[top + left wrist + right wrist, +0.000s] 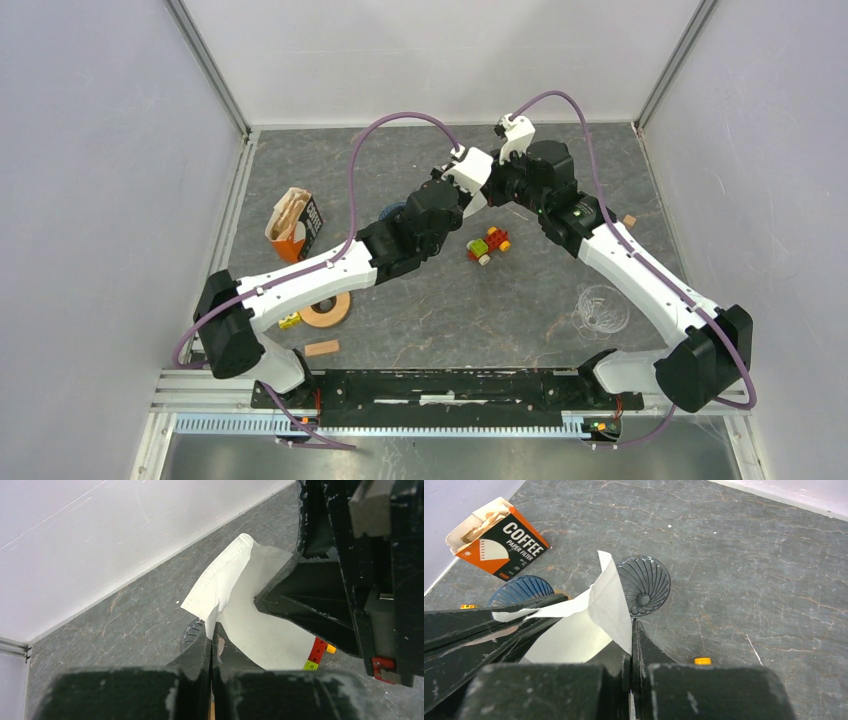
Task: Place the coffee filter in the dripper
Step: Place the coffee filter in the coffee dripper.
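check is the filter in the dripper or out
Out: the left gripper and right gripper pinch the coffee filter; the dripper sits empty.

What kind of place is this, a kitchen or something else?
Probably a robot test cell, not a kitchen: plain white walls enclose a grey table, and the left arm and right arm are bolted to a mounting rail.

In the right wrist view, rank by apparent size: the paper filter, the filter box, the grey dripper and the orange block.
1. paper filter, though nearest the camera, so inflated
2. filter box
3. grey dripper
4. orange block
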